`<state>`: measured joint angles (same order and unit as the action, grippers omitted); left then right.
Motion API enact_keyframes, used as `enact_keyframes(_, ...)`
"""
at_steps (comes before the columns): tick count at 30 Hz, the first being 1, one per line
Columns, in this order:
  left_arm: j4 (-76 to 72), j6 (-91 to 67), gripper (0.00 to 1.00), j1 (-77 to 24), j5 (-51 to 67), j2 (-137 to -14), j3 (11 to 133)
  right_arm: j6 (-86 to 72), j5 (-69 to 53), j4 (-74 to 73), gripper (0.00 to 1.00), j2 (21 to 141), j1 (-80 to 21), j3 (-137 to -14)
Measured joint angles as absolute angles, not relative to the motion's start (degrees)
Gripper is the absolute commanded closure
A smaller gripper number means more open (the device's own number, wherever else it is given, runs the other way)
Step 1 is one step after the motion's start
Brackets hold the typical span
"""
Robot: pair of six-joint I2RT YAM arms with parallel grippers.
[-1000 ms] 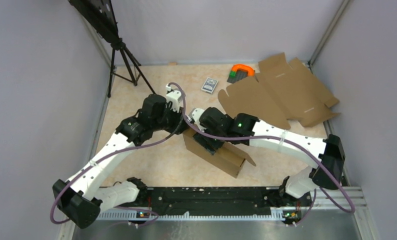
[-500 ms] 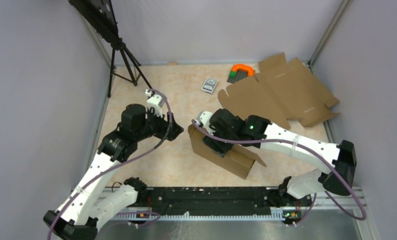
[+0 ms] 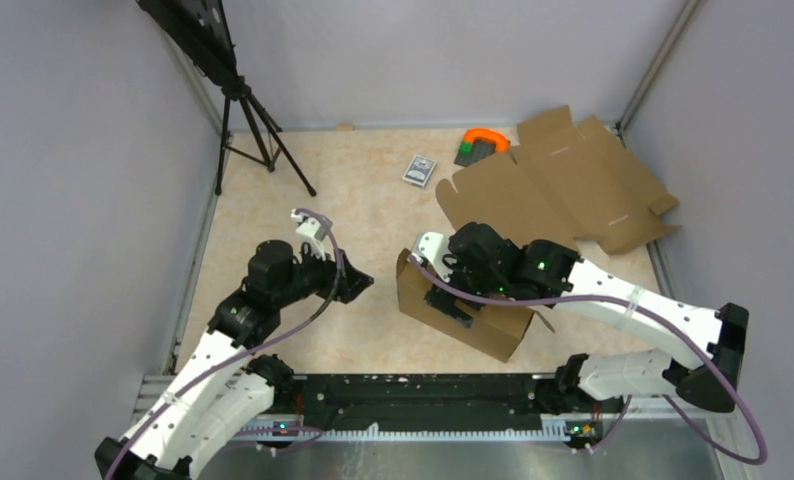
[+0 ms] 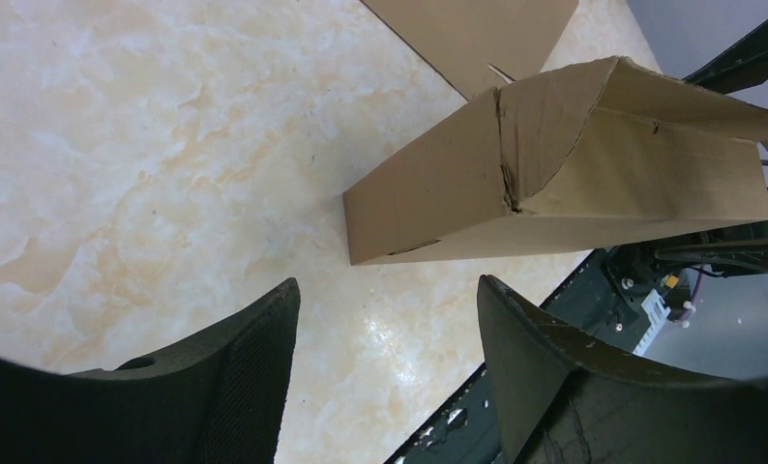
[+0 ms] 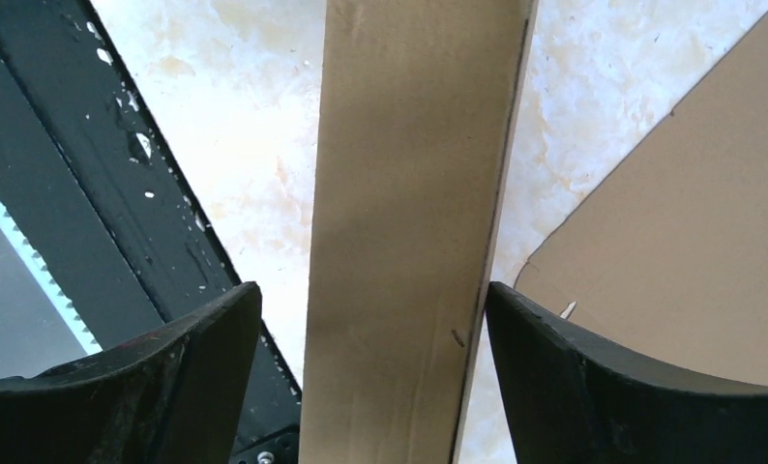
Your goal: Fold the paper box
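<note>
Brown cardboard, part-erected: the paper box point(image 3: 478, 325) stands on the surface point(image 3: 373, 200) just ahead of the arm bases, right of centre. Its long axis runs from 10 o'clock to 4 o'clock in the top view. Directly over it sits the right claw point(image 3: 451, 300), fingers spread astride the box's whole width with a gap on each side and nothing pinched. At the box's 9 o'clock, apart from it, the left claw point(image 3: 358, 287) is likewise spread and empty, facing the box's end. The right arm is judged the nearer. Whether anything is in the box cannot be told. A flat cardboard blank point(image 3: 563, 195) lies at 1 o'clock and a grey card pack point(image 3: 419, 168) at 11 o'clock, both well apart.
</note>
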<state>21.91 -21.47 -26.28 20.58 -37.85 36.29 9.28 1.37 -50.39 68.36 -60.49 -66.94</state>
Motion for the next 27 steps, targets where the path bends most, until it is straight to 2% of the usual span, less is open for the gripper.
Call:
enact_keyframes(12, 14.2, -23.2, 0.33, -26.3, 23.0, -40.7, 35.1, 5.8, 2.8, -51.0, 0.11, 75.9, -60.2, -72.7)
enact_keyframes(22, 11.9, -22.8, 0.4, -27.3, 24.4, -47.2, 40.6, 0.7, 4.6, -51.0, 0.08, 76.9, -59.8, -77.7)
enact_keyframes(25, 12.0, -22.7, 0.43, -28.6, 24.6, -48.4, 41.3, -1.2, 5.2, -50.8, 0.1, 76.9, -59.4, -77.9)
enact_keyframes(27, 11.9, -22.6, 0.43, -29.1, 24.6, -48.9, 41.7, -2.1, 5.6, -50.5, 0.15, 76.9, -59.2, -78.7)
